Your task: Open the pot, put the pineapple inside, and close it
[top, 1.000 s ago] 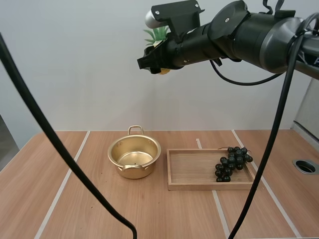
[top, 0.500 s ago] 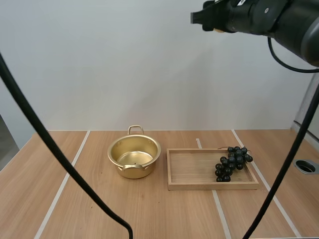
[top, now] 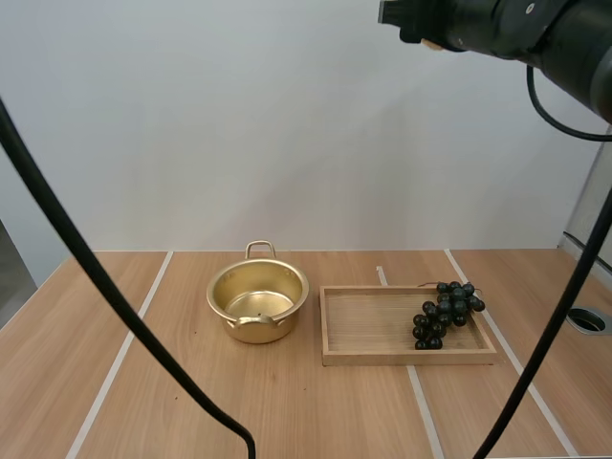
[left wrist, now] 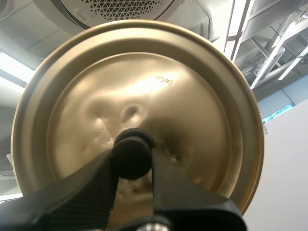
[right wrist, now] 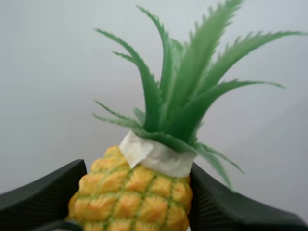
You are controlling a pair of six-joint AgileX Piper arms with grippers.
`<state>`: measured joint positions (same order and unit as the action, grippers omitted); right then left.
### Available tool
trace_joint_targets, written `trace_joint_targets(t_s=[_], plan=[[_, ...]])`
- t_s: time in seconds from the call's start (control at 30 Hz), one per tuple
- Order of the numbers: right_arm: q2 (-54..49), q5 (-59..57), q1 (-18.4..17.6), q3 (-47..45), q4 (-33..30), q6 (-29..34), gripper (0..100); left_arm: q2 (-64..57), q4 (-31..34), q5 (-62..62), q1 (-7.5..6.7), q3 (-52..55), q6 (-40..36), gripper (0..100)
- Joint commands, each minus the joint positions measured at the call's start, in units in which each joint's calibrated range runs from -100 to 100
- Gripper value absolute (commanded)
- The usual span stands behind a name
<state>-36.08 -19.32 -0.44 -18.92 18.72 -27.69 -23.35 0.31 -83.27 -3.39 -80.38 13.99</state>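
right arm: we swung it higher and to our right | right claw: moved from above the pot to above the tray

Grapes in wooden tray

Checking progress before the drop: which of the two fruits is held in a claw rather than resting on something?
The pineapple, pinched in the right claw; the bunch of grapes lies in the wooden tray.

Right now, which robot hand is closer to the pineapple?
Right. The right gripper pinches the pineapple between its fingers. The left gripper is elsewhere, clamped on the black knob of the lid.
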Motion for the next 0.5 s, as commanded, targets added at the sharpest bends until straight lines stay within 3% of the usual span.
trace_joint_targets(t_s=[0.0,0.27,0.47], plan=[[3.49,-6.17,-2.08,0.41,1.69,-3.5,0,-0.28,0.76,0.61,-0.14,-0.12,-0.1,0],[13.06,-24.34,-13.5,0.41,2.25,-14.79,0,-0.28,0.76,0.61,-0.14,-0.12,-0.1,0],[22.14,-37.72,-18.83,0.7,-2.86,-15.51,0,-0.28,1.04,0.61,-0.14,-0.12,0.28,0]])
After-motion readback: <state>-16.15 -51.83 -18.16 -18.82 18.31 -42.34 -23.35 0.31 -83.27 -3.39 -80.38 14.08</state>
